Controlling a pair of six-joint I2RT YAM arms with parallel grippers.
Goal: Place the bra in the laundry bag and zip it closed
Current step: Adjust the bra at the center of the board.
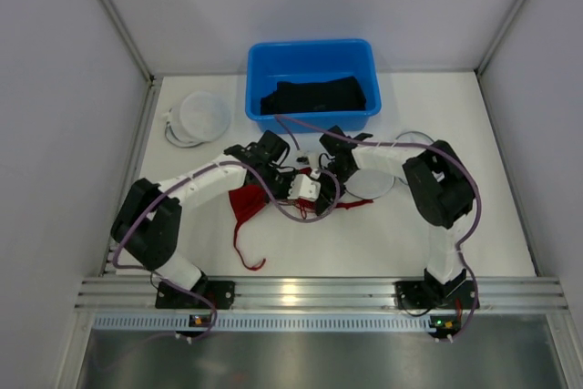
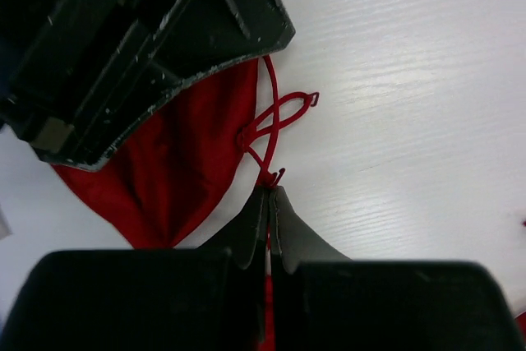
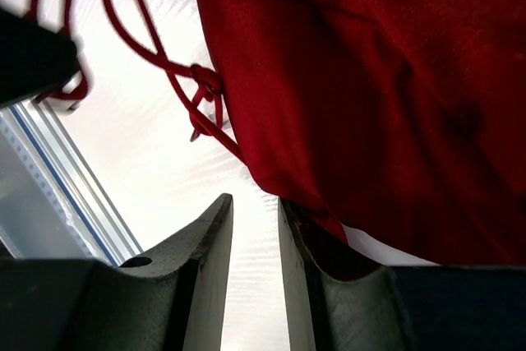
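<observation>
The red bra (image 1: 246,202) lies on the white table in front of the blue bin, its straps trailing toward the near edge and to the right. My left gripper (image 1: 290,190) is shut on a thin red strap, which shows between its tips in the left wrist view (image 2: 269,191) beside the bra cup (image 2: 173,162). My right gripper (image 1: 314,170) rests on the table close by. Its jaws (image 3: 255,203) stand slightly apart with nothing between them, right next to the bra's fabric (image 3: 370,80). A white round laundry bag (image 1: 199,116) lies at the back left.
A blue bin (image 1: 364,70) holding black cloth stands at the back centre. A white round flat item (image 1: 375,181) lies partly under the right arm. Grey walls close in both sides. A metal rail (image 1: 301,293) runs along the near edge.
</observation>
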